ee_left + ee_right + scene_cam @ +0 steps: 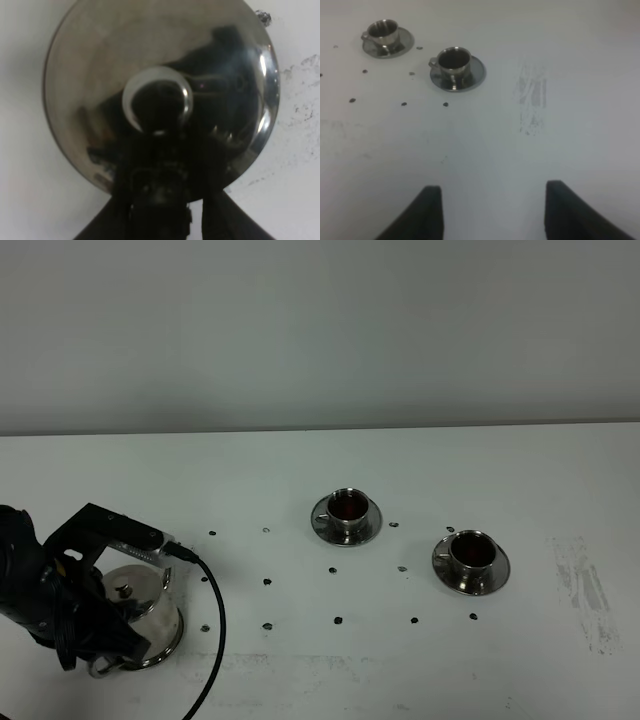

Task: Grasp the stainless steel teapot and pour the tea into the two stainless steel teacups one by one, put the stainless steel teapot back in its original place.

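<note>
Exterior high view: both stainless steel teacups hold dark reddish-brown tea, the one near the centre of the frame (347, 509) and the one right of centre (472, 554), each on its own saucer, well apart from each other. So the pouring looks done. The stainless steel teapot (140, 612) stands upright at the lower left of the frame, apparently on the table, the rim of its own flared foot showing at the base (172, 644). What seems left is letting go and drawing the arm back.

The left gripper (100, 635) sits close around the teapot's near side, at the handle. In the left wrist view the teapot's lid and knob (158, 100) fill the frame from above, with dark gripper parts at the bottom edge; whether it grips the handle or has loosened I cannot tell.

The right gripper (492, 210) appears only in the right wrist view, wide open and holding nothing, over bare table, with both cups in the upper left of that frame
</note>
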Robot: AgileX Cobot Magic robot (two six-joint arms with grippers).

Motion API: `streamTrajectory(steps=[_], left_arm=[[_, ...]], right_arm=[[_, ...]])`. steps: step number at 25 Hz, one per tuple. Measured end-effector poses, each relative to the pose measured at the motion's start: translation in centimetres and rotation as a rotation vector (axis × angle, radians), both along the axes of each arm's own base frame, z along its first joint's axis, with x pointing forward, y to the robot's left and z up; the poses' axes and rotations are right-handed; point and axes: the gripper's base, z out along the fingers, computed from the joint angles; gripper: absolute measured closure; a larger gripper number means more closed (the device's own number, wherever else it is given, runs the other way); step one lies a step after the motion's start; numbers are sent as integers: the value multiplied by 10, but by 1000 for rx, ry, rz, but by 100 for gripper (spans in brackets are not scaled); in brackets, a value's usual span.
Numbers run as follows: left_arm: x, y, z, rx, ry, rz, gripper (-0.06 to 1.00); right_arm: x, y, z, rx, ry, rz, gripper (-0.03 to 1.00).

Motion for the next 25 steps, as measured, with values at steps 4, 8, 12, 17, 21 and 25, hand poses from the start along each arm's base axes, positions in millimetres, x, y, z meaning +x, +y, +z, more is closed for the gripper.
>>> streamTrajectory(steps=[4,8,12,17,21,25], left_arm=[[-3,1,9,-4,-24,-1,59],[-8,2,20,-5,-27,-1,59],[-18,4,40,-11,-56,-1,59],[-42,8,83,-33,-167,-1,59],[-67,13,123,-64,-324,-1,59],[-92,18,152,-90,-455,-1,59]], right_arm=[[0,0,0,0,0,0,52],[0,0,0,0,0,0,52],[0,0,0,0,0,0,52],[0,0,0,1,0,-1,52],[0,0,0,1,0,-1,52],[0,0,0,0,0,0,52]])
